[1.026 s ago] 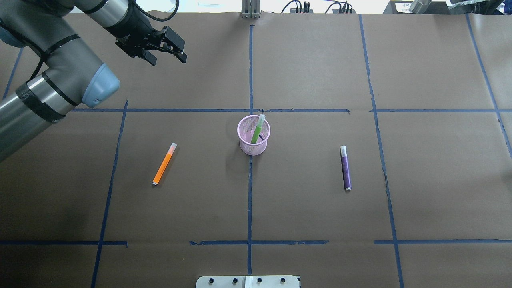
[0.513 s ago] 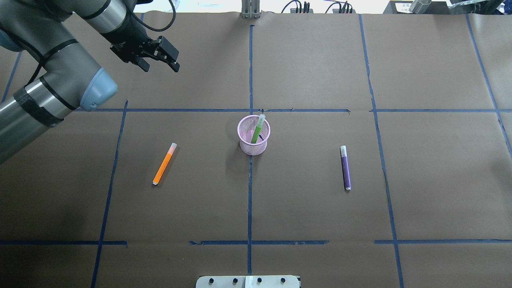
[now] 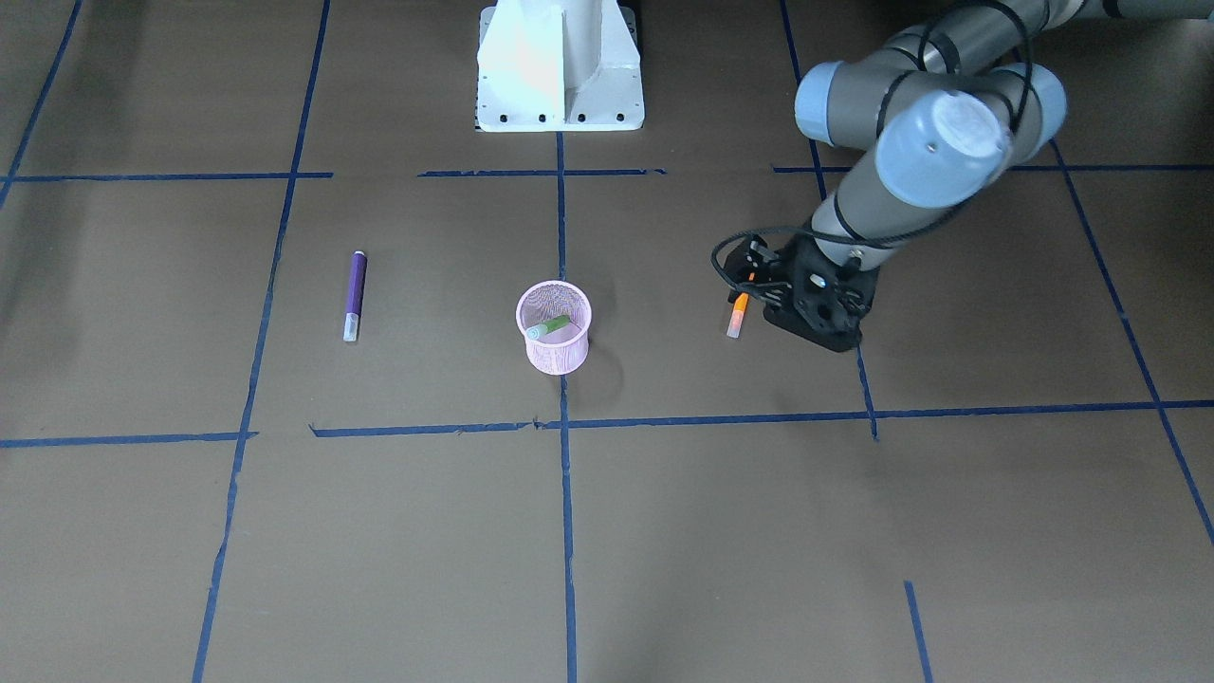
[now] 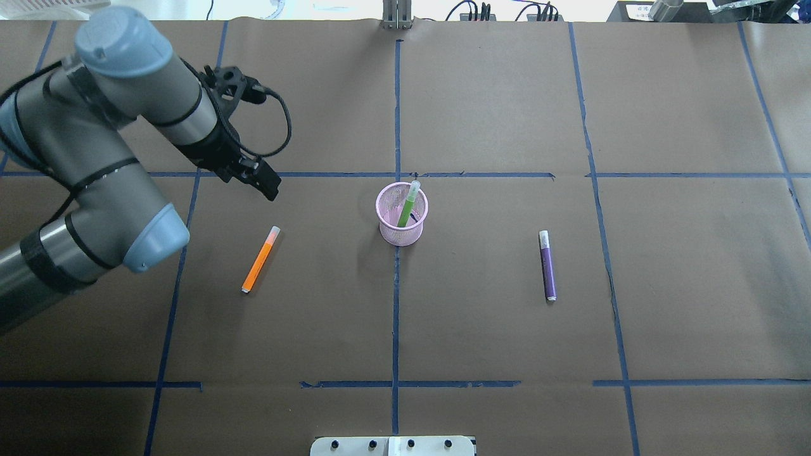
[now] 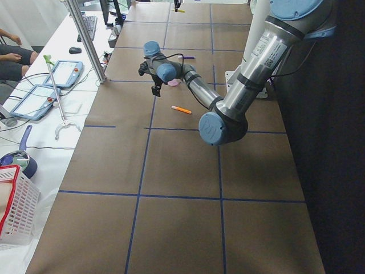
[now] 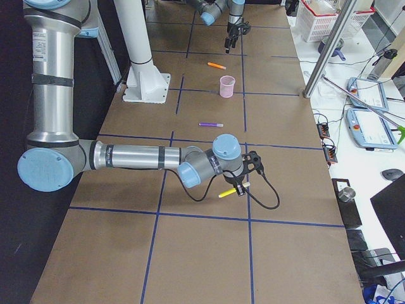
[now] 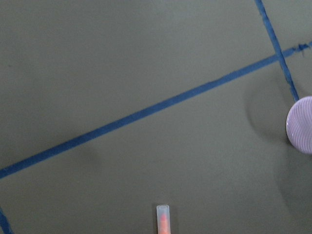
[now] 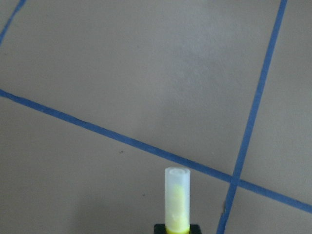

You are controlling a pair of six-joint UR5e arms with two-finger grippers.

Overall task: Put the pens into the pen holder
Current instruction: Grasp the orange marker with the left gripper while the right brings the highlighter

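Pen holder point(image 4: 399, 236): pink mesh cup, standing upright at the middle of the table point(image 4: 494, 114). Green pen point(image 4: 406, 208): leaning inside the cup, cap end up, so one item is counting as collected. Orange pen point(image 4: 260, 259): lying flat on the paper, well to the cup's left in the overhead view, not gripped. Purple pen point(image 4: 547, 266): lying flat, well to the cup's right, nothing near it. Left gripper point(image 4: 268, 188): hovering above and just beyond the orange pen's cap end, carrying nothing; jaws judged apart, since no fingertip is showing in its wrist view. Right gripper point(image 6: 241, 189): working at the table's far right end, appearing clamped on a yellow pen point(image 8: 176, 200). Outstanding: orange, purple and yellow.
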